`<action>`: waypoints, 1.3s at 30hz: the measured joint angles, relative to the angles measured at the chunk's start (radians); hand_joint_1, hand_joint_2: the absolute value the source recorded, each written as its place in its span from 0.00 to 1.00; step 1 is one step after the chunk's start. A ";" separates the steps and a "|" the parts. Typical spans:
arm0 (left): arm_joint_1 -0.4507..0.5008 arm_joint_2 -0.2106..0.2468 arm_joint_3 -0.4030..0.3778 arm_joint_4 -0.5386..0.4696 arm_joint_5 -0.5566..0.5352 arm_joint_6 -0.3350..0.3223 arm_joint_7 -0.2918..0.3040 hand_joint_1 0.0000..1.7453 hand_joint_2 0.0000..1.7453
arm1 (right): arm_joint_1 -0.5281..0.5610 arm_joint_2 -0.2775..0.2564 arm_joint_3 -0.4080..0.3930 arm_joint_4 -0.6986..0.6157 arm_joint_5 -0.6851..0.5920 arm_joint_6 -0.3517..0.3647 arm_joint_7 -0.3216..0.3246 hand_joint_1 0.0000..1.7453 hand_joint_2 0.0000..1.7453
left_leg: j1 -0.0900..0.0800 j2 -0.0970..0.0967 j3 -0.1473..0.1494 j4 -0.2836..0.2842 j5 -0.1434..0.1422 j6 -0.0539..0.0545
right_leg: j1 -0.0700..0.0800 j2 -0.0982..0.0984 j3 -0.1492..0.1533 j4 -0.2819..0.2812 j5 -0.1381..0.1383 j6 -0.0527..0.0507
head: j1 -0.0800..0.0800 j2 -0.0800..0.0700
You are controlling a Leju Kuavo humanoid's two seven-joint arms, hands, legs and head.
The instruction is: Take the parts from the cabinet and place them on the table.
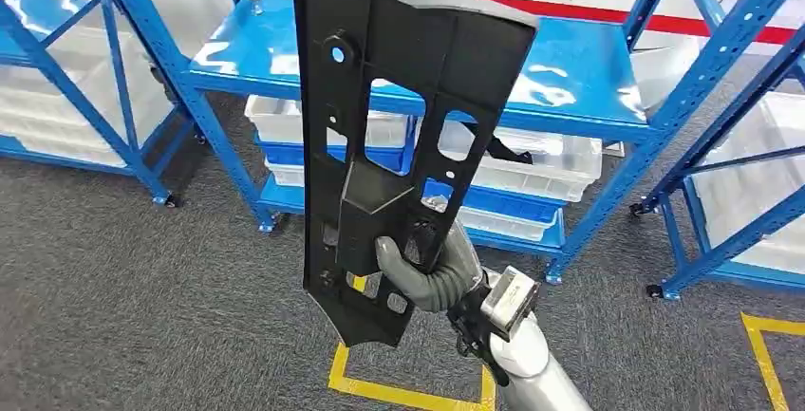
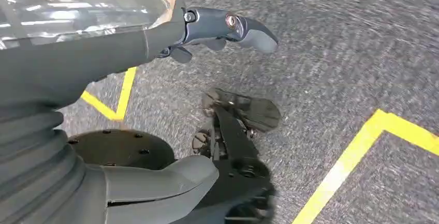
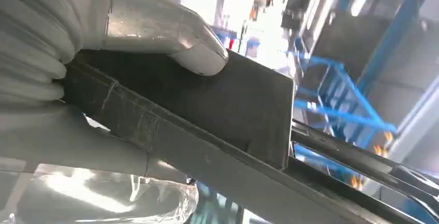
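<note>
Head view showed the right robot hand (image 1: 427, 264) clamped on the lower part of a long black plastic part (image 1: 399, 136), held upright above grey carpet (image 1: 142, 278) before blue shelving (image 1: 570, 79) stacked with clear bins (image 1: 532, 159). The panel looked stiff and fairly light but top-heavy in that low grip; a hold nearer its middle, at a cut-out, would likely steady it. The left robot hand (image 2: 155, 79) hung over the floor, holding nothing, fingers apart.
</note>
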 joint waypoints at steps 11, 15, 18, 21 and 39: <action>0.000 0.007 0.000 0.000 0.011 0.000 -0.001 0.00 1.00 | -0.014 0.013 0.001 0.001 -0.004 0.018 0.002 1.00 1.00 | 0.006 0.039 0.164 -0.306 0.126 0.038 | 0.006 -0.045 -0.017 0.032 -0.027 0.050 | 0.002 0.000; -0.002 0.007 0.000 0.000 0.011 -0.005 -0.005 0.00 1.00 | -0.004 0.003 0.002 0.002 -0.005 0.024 0.000 1.00 1.00 | 0.002 -0.006 0.150 -0.305 0.136 0.055 | 0.009 0.024 -0.158 0.329 -0.148 0.029 | 0.003 0.000; 0.000 0.005 0.000 0.000 0.010 -0.018 -0.005 0.00 1.00 | 0.000 0.000 0.002 0.002 -0.005 0.025 0.000 1.00 1.00 | -0.002 -0.050 0.149 -0.303 0.139 0.056 | 0.009 0.030 -0.132 0.256 -0.089 0.052 | 0.003 0.000; -0.002 0.003 0.000 0.000 0.007 -0.028 -0.005 0.00 1.00 | 0.001 0.003 0.002 0.000 -0.004 0.026 0.001 1.00 1.00 | -0.009 -0.086 0.141 -0.290 0.140 0.046 | 0.004 0.116 -0.039 0.035 -0.011 0.054 | 0.003 0.000; -0.008 0.000 -0.002 0.000 0.008 -0.058 -0.051 0.00 1.00 | 0.002 0.025 0.022 -0.012 -0.010 0.093 0.023 1.00 1.00 | -0.011 0.054 0.143 -0.287 0.121 0.029 | 0.016 -0.079 -0.030 0.029 -0.003 0.029 | 0.003 0.000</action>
